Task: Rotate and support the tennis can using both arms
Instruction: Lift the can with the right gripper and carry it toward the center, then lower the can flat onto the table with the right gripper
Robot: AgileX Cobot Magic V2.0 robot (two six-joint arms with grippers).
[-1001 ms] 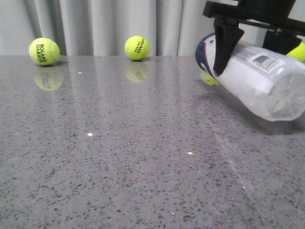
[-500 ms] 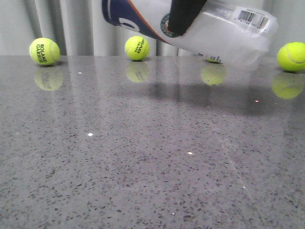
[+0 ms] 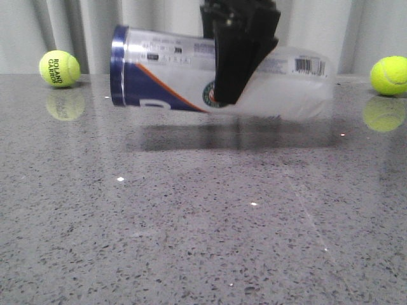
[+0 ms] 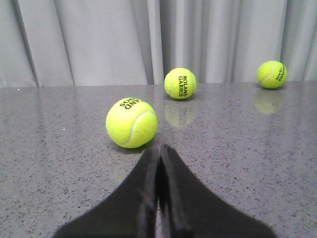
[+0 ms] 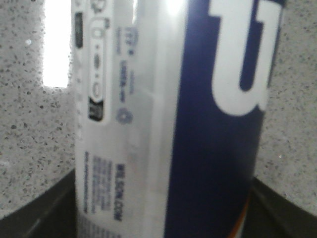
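The tennis can (image 3: 165, 76) lies nearly level, low over the grey table (image 3: 191, 222). Its navy end band points left and its barcode end points right. My right gripper (image 3: 234, 70) is shut on the can near its middle, and one black finger crosses the round logo. In the right wrist view the can (image 5: 168, 124) fills the frame between the two dark fingers (image 5: 42, 210). My left gripper (image 4: 159, 149) is shut and empty, low over the table, just short of a yellow tennis ball (image 4: 131, 122). It does not show in the front view.
Yellow tennis balls sit at the back left (image 3: 59, 68) and back right (image 3: 388, 75) of the table, in front of a grey curtain. The left wrist view shows two more balls, one (image 4: 180, 83) further off and one (image 4: 272, 74) beside it.
My right gripper has carried the can from the right towards the centre, first up and then down. The can has turned from slanted to nearly level, navy end to the left.
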